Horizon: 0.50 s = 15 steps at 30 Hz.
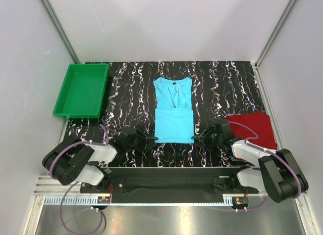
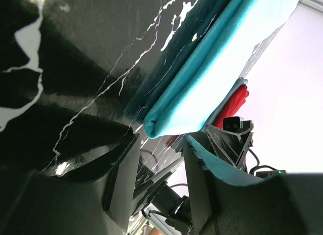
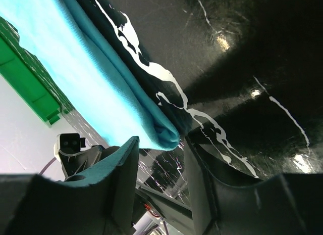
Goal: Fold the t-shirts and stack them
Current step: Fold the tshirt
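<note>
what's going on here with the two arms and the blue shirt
Two robot arms are folding t-shirts. The turquoise t-shirt lies mid-table with its lower part folded up over itself. The left gripper and right gripper sit low at the two near corners of that fold, jaws open, the folded edge right at their fingertips but not clamped. A dark red t-shirt lies folded on the right.
</note>
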Available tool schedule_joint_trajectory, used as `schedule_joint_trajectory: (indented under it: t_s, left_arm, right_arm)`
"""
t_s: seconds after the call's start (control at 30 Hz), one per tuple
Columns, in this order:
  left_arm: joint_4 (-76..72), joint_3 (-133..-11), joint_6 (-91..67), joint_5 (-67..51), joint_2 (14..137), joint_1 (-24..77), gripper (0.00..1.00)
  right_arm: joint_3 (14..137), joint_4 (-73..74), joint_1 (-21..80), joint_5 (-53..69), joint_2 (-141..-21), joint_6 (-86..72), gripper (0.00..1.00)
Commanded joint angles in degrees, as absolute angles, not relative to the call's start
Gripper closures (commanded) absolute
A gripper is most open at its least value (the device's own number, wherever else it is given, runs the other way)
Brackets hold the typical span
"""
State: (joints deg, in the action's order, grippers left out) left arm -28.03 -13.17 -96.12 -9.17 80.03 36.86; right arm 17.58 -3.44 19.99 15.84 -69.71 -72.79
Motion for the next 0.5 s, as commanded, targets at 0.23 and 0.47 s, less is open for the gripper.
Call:
schedule_joint_trajectory:
  t_s: [0.23, 0.47]
  left_arm:
    - [-29.1, -14.6, -95.9, -6.7, 84.5, 37.0, 0.6]
    - [-29.6, -14.7, -95.4, -7.3, 85.7, 36.5, 0.65]
  right_arm:
    - [17.0, -2.4, 20.6, 12.0, -73.0, -72.9, 0.53]
    - [16.8, -2.4, 20.6, 11.8, -74.0, -73.0, 0.58]
